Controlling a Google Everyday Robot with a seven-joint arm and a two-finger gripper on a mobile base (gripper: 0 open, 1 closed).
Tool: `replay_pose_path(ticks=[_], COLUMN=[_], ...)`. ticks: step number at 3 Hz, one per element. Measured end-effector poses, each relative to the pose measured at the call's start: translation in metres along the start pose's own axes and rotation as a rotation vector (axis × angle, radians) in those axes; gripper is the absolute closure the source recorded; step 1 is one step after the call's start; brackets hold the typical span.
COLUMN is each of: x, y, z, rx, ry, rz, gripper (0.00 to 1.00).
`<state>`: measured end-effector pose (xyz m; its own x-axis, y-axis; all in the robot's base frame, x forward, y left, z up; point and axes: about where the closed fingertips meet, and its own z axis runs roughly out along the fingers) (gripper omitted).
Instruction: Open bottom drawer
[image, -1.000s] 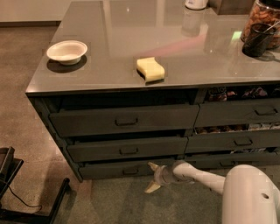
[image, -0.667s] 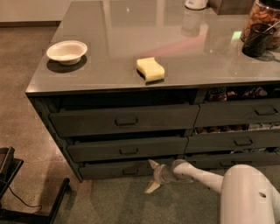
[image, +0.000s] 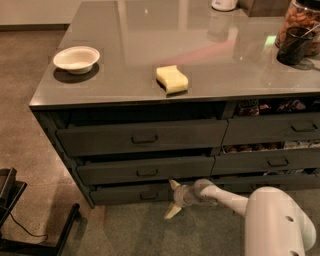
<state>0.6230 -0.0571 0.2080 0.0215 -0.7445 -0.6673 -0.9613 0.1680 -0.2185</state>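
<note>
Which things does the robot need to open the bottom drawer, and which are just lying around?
For the job: bottom drawer; its handle; gripper, jaws apart, low beside that handle.

Just lying about: white bowl; yellow sponge; jar, all on the countertop.

The bottom drawer (image: 120, 194) was the lowest and slimmest front of the wider three-drawer stack under the table, a long dark grey panel lying level just above the floor. A small dark rectangular loop handle (image: 148, 196) sat at its centre. A narrow dark gap ran along its top edge beneath the taller drawer above; whether it stood slightly out could not be told. The gripper (image: 173, 198) hung in front of the drawer's right end, just right of the handle and not on it, its pale fingers (image: 174, 184) spread one above the other.
</note>
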Motion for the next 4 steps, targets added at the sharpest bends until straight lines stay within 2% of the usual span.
replay_pose_path(ticks=[2, 3, 4], x=[0.003, 0.003, 0.003], y=[-0.011, -0.015, -0.015], z=[0.02, 0.035, 0.035], rx=[-0.026, -0.056, -0.056], ry=[0.015, 0.038, 0.038], rz=[-0.016, -0.037, -0.037], gripper=[0.0, 0.0, 0.0])
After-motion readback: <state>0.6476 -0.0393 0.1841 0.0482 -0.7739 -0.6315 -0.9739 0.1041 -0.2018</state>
